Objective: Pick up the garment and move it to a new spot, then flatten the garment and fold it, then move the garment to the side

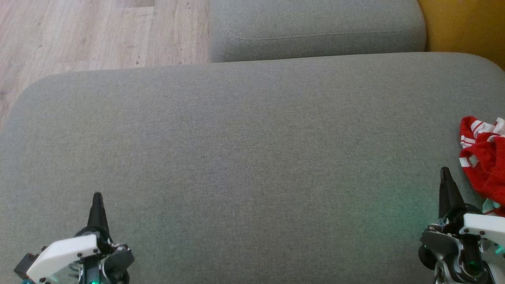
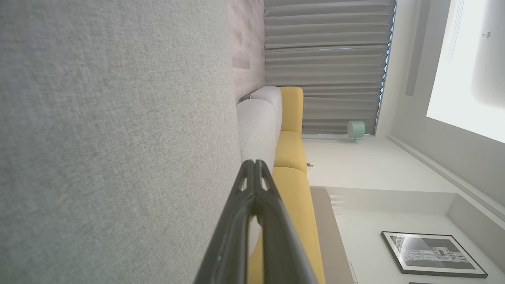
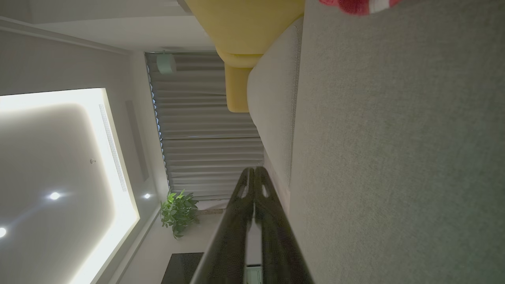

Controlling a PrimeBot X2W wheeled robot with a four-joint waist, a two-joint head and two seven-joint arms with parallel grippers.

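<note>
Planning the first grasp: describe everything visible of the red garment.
The garment is bright red soft fabric with white bands and striped trim, crumpled in a heap on the grey cushion, cut off by the head view's right border. Nothing holds it; the shut right pincer sits just left of it, apart.

Place: living room of a home, or a lounge furnished like one.

Evidence:
- Grey fabric sofa seat, wide and rounded at the corners; a second grey cushion with a stitched seam sits behind it.
- Yellow upholstered sofa sections adjoin the grey ones.
- Pale wood-plank floor.
- Full-height grey pleated curtains.
- Framed black-and-white picture on a white wall.
- Leafy green potted plant near the curtains.
- Recessed lit ceiling panel with small spotlights.
- The garment, red and white, lies crumpled at the seat's right edge.
</note>
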